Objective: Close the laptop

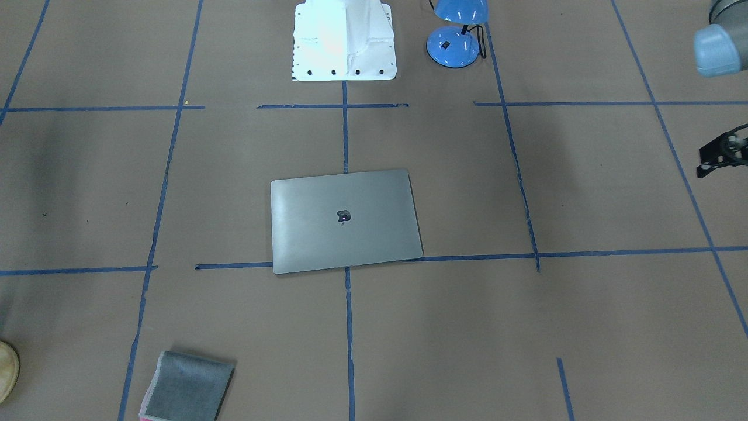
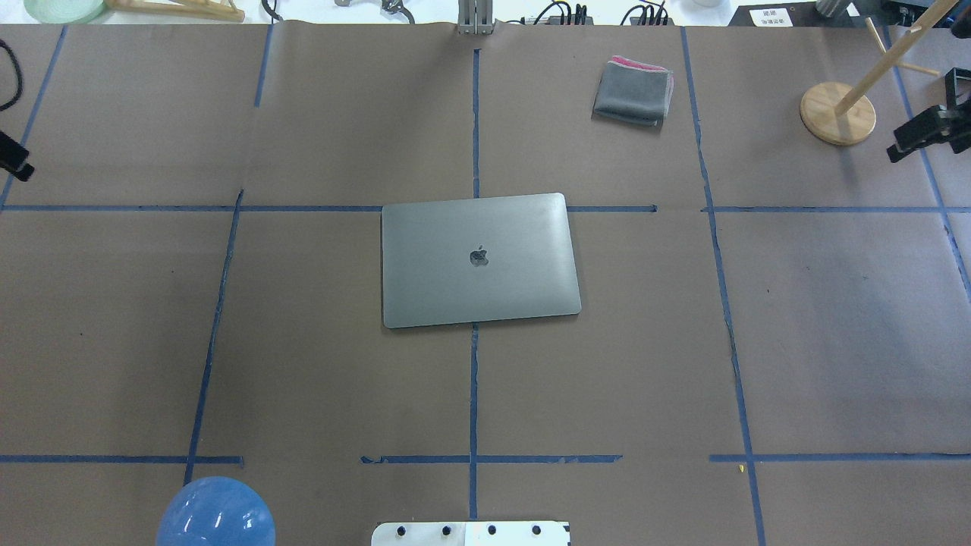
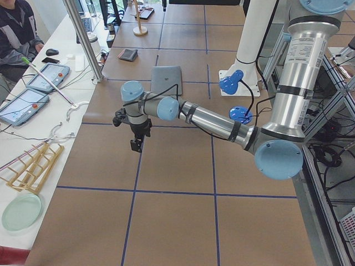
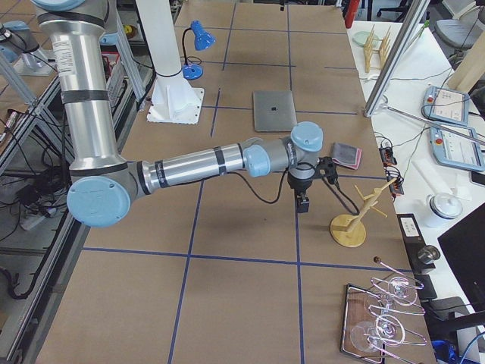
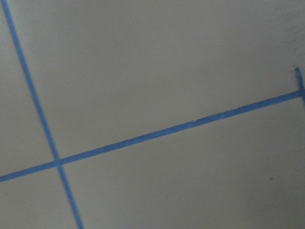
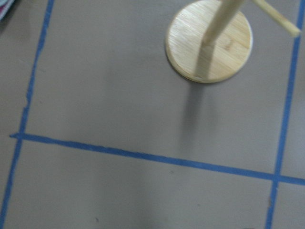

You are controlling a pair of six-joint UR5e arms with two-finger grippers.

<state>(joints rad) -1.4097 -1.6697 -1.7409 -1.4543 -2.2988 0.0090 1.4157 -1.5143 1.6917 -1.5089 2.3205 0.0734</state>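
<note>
Laptop (image 2: 479, 259) lies at the centre of the desk (image 2: 303, 364), lid flat on its base, logo upward, slightly askew to the blue tape lines. No gap shows at the lid edge, so the task is judged complete. Left pincer (image 3: 135, 146) hangs over bare desk, well off to the robot's left. Right pincer (image 4: 303, 205) hangs near the wooden stand (image 2: 837, 114). Both are well apart from the laptop, still moving. Whether either pincer is wide or narrow cannot be told
</note>
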